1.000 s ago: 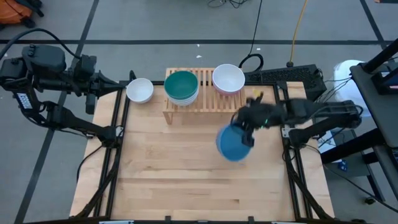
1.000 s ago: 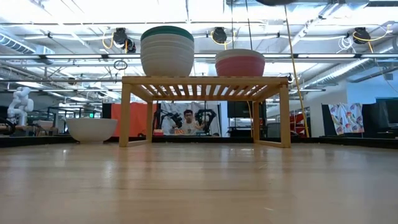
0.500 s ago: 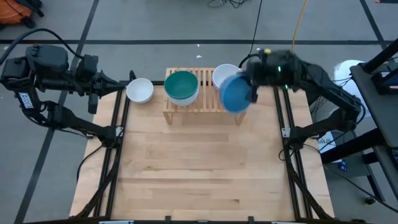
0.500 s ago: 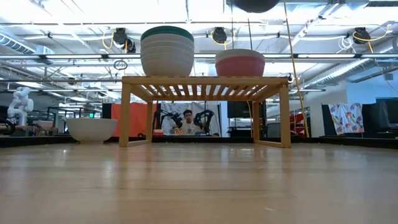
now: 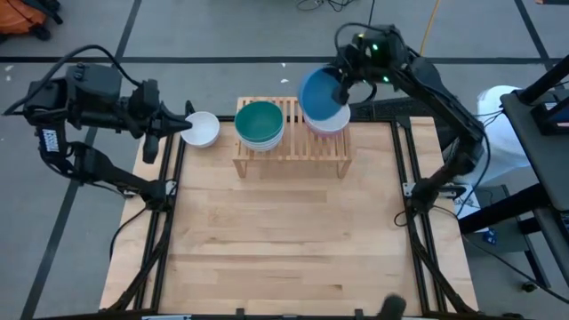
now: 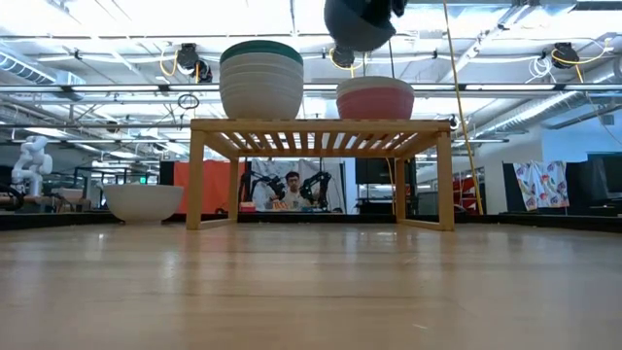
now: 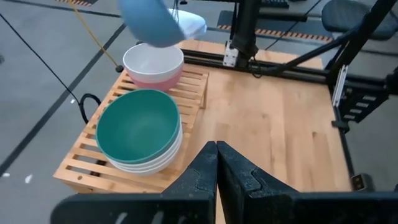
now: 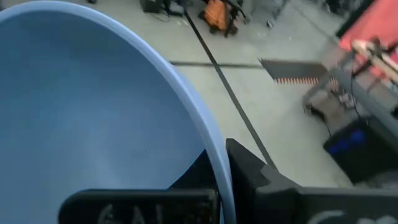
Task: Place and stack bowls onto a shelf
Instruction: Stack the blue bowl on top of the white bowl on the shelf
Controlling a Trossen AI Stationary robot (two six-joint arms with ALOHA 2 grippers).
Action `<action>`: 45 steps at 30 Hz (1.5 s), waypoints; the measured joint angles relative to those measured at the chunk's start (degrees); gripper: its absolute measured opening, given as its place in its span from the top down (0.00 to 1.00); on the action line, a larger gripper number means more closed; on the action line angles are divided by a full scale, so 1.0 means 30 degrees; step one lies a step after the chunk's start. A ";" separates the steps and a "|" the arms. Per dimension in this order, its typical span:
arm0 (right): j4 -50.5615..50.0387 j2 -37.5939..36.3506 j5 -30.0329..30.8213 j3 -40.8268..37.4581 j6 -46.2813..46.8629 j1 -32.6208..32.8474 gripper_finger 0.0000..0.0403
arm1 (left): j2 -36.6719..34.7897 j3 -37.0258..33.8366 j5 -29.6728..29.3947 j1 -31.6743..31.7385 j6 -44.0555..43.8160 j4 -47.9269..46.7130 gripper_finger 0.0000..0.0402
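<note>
The light wooden table (image 5: pixel 284 240) carries the shelf (image 5: pixel 289 147) at its far edge, grey taped floor beyond. Above the shelf, the right gripper (image 5: pixel 340 87) pinches the blue bowl (image 5: pixel 318 92); beside it, the left gripper (image 5: pixel 182 125) waits closed.

The held bowl (image 5: pixel 320 92) was blue. On the light slatted wood shelf (image 5: pixel 289 147), a teal bowl (image 5: pixel 259 122) topped white ones, and a white bowl (image 7: pixel 153 61) sat in a pink one (image 6: pixel 375 100). The desk (image 5: pixel 284 240) was pale wood.
</note>
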 joint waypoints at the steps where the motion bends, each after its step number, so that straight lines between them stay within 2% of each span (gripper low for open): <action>1: -0.0015 0.0362 0.0004 0.0205 0.0150 -0.0336 1.00 | 0.0036 0.0000 -0.0005 0.0002 0.0234 0.0000 0.99; 5: -0.0161 0.1634 -0.0088 0.0653 0.0763 -0.1599 1.00 | 0.0172 0.0000 -0.0015 0.0002 0.1076 0.0000 0.99; 11: -0.0783 0.2680 -0.2913 0.0704 0.1735 -0.3240 1.00 | 0.0230 0.0000 -0.0022 -0.0003 0.2116 0.0000 0.99; 25: -0.5022 0.2578 -0.3029 0.0718 0.1075 -0.3998 1.00 | 0.0223 0.0000 -0.0015 0.0002 0.2375 0.0000 0.99; 36: -0.6062 0.2660 -0.3170 0.0718 0.0725 -0.3990 1.00 | 0.0223 0.0000 -0.0015 -0.0003 0.2238 0.0000 0.99; 45: -0.6499 0.3703 -0.3555 0.0718 0.0585 -0.3990 1.00 | 0.0223 0.0000 0.0000 -0.0001 0.2185 -0.0007 0.99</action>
